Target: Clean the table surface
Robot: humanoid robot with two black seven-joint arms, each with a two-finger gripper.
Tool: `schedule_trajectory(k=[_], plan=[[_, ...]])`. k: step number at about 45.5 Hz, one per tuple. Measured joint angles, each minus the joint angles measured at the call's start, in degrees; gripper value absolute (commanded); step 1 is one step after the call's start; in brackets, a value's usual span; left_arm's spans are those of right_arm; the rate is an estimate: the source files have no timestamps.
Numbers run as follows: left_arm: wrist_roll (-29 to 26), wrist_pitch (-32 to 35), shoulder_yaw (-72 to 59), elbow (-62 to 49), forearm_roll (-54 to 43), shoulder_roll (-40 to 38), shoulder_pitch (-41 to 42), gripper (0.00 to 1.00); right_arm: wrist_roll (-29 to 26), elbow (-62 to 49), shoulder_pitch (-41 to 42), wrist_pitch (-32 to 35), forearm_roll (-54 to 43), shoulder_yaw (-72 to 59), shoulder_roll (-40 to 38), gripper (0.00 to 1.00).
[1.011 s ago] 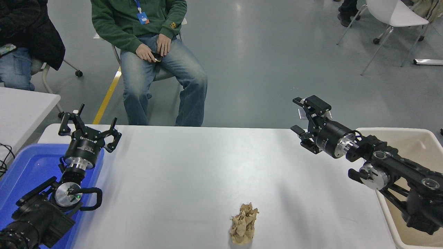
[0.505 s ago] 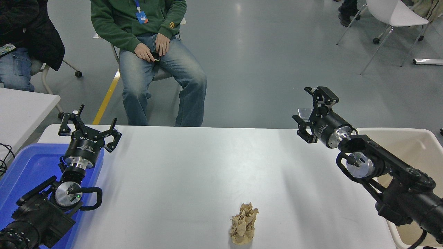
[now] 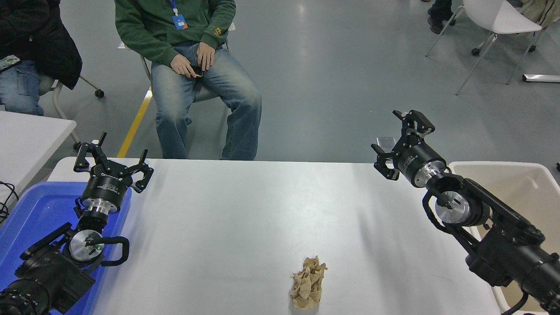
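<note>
The table surface (image 3: 245,214) is a wide white tabletop filling the lower part of the head view. A crumpled brown paper wad (image 3: 309,283) lies on it near the front edge, right of the middle. My right gripper (image 3: 397,141) is open and empty, raised over the table's far right corner, well behind the wad. My left gripper (image 3: 113,158) is open and empty, parked at the far left above the blue bin.
A blue bin (image 3: 30,223) sits at the table's left end under my left arm. A beige bin (image 3: 516,183) stands off the right end. A person in a green top (image 3: 192,39) sits beyond the far edge. A smaller white table (image 3: 26,135) is at the left.
My right arm has swung back and to the right, off the beige bin side, and the gripper has turned and shifted slightly toward the far right corner. The left arm and paper wad have not moved.
</note>
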Motion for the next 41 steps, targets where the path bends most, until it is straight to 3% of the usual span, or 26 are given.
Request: schedule_trajectory(k=[41], plan=[[-0.04,0.0,0.0,0.0,-0.01,0.0,0.0,1.0,5.59,0.12,-1.72,0.2,-12.24,-0.46,1.13,1.0]])
